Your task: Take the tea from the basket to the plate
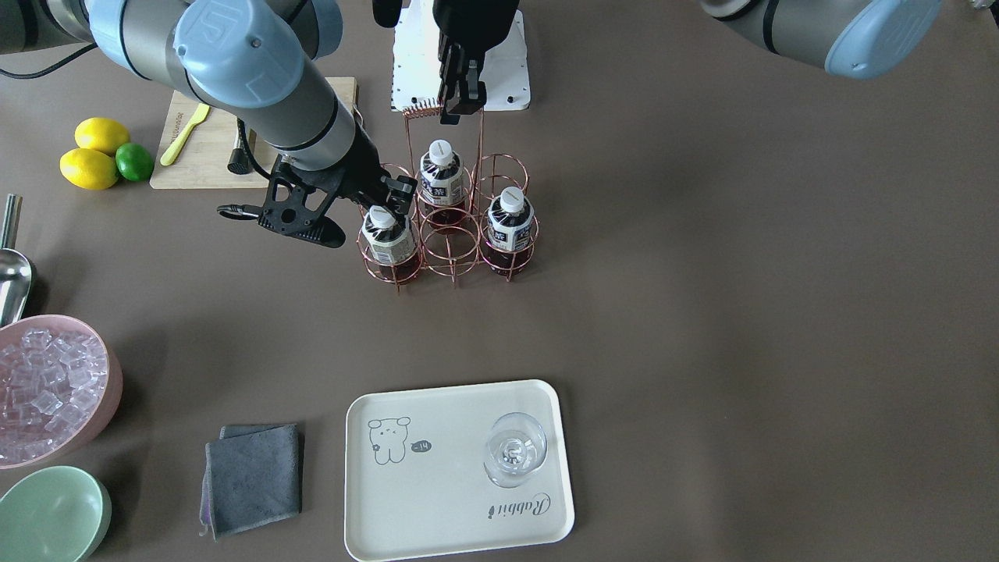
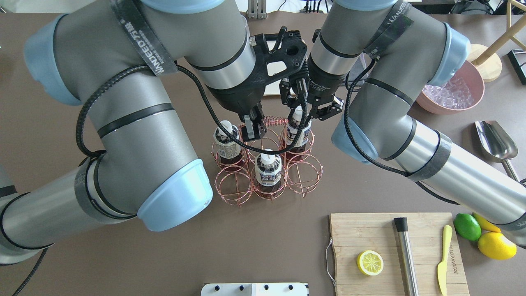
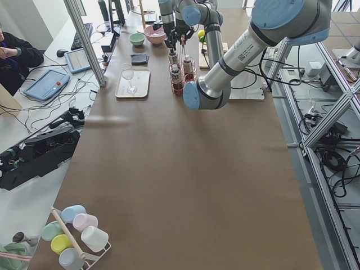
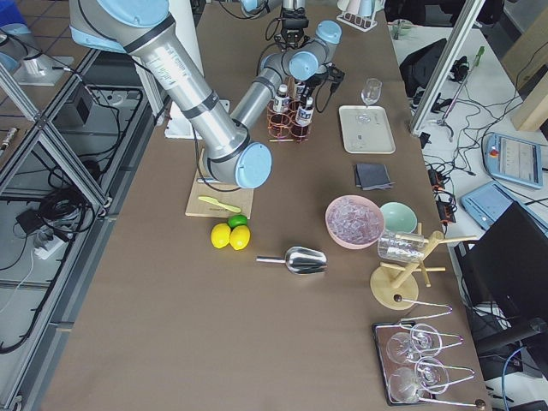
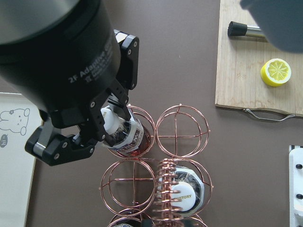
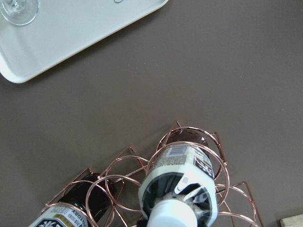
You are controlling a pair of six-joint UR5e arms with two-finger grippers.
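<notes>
Now the right claw (image 1: 392, 204) is clenched around the white cap and neck of the tea (image 1: 384, 234), one finger on each side, as the left wrist view shows most clearly. The tea still stands inside the basket (image 1: 451, 234), in the corner cell of the row toward the plate (image 1: 437, 499), on the robot's right side. The left claw (image 1: 460, 105) is closed on one end of the twisted handle of the basket, above the cells. Two other bottles (image 1: 442, 183) of the same kind stand in the basket: one in the other corner of that same row, one in the middle cell of the row toward the robot; the three remaining cells hold nothing. The plate lies on the desk (image 1: 741, 312), well apart from the basket, and a clear glass (image 1: 513, 449) stands on it near one short edge.
</notes>
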